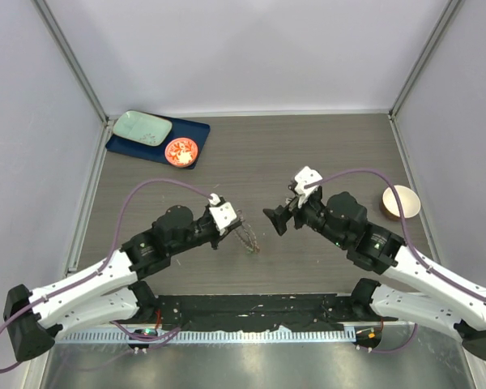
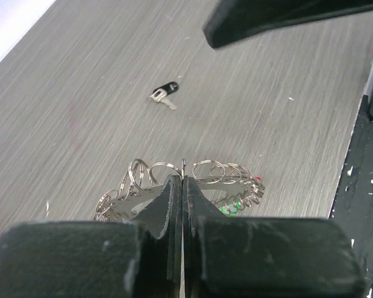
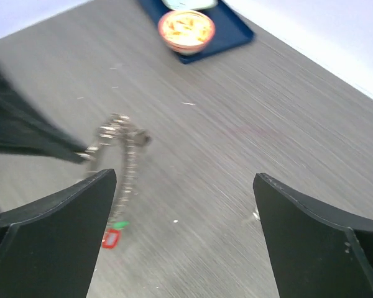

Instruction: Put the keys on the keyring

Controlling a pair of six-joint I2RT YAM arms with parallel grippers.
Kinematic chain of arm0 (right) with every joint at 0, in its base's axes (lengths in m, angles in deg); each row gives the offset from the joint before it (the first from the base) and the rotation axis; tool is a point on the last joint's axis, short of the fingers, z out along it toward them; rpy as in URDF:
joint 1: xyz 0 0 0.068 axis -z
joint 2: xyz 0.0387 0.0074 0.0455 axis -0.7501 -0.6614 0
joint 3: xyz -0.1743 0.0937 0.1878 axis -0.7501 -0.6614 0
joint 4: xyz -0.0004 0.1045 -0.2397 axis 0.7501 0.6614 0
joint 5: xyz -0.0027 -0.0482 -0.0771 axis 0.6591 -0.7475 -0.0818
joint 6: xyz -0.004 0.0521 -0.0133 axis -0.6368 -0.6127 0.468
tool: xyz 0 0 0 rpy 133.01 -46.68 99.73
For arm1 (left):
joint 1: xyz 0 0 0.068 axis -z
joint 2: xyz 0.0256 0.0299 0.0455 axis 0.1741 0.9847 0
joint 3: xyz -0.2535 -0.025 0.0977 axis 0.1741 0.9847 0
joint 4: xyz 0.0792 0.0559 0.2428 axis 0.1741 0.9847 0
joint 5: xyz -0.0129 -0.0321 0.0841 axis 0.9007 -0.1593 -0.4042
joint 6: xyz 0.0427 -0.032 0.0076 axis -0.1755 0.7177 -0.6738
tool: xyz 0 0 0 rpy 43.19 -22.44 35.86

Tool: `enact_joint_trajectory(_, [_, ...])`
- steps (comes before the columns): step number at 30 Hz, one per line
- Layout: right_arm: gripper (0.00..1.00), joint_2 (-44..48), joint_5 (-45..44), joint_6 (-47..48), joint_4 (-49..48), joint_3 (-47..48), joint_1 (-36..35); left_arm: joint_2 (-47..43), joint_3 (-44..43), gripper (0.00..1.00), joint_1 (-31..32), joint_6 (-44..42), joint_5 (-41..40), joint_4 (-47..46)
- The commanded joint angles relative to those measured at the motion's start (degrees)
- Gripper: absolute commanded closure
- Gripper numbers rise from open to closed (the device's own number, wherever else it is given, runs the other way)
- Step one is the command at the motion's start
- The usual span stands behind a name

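Note:
My left gripper (image 2: 183, 180) is shut on the rim of the keyring (image 2: 137, 197), a metal ring fringed with small wire loops, and holds it on edge high over the table (image 1: 247, 235). A green key tag (image 2: 229, 208) and a red one (image 2: 258, 179) sit among its loops; the right wrist view shows them at the ring's low end (image 3: 122, 225). A black-headed key (image 2: 165, 93) lies loose on the table beyond the ring. My right gripper (image 1: 275, 219) faces the ring from the right, open and empty (image 3: 185, 180).
At the back left a blue tray (image 1: 196, 130) carries a pale green plate (image 1: 142, 127) and an orange dish (image 1: 181, 151). A tan bowl (image 1: 401, 203) stands at the right side. A black strip (image 1: 251, 312) runs along the near edge.

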Motion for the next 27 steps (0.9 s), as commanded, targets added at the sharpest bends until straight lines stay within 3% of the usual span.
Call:
enact_joint_trajectory(1, [0.00, -5.75, -16.03, -7.71, 1.25, 1.76, 2.97, -5.17, -2.27, 1.00, -0.49, 1.79, -6.77, 5.08])
enact_joint_trajectory(6, [0.07, -13.93, -8.07, -13.06, 4.26, 1.42, 16.47, -9.82, -5.52, 1.00, -0.49, 1.96, -11.26, 15.10])
enact_joint_trajectory(8, [0.08, -17.97, -7.69, -12.73, 3.99, 1.50, 18.53, -12.20, -6.22, 1.00, -0.49, 1.96, -12.93, 18.95])
enact_joint_trajectory(14, [0.17, -31.83, -9.18, -7.46, 6.01, 6.77, 20.99, -16.94, -6.93, 1.00, -0.49, 0.21, -15.04, 24.95])
enact_joint_trajectory(20, [0.28, -39.95, -8.39, -3.59, 7.95, 11.52, 22.22, -19.76, -5.00, 1.00, -0.49, 0.29, -15.92, 24.78])
enact_joint_trajectory(27, [0.53, -46.45, -4.09, -0.34, 5.14, 13.36, 22.40, -18.10, -4.73, 1.00, -0.49, -0.67, -16.89, 25.75])
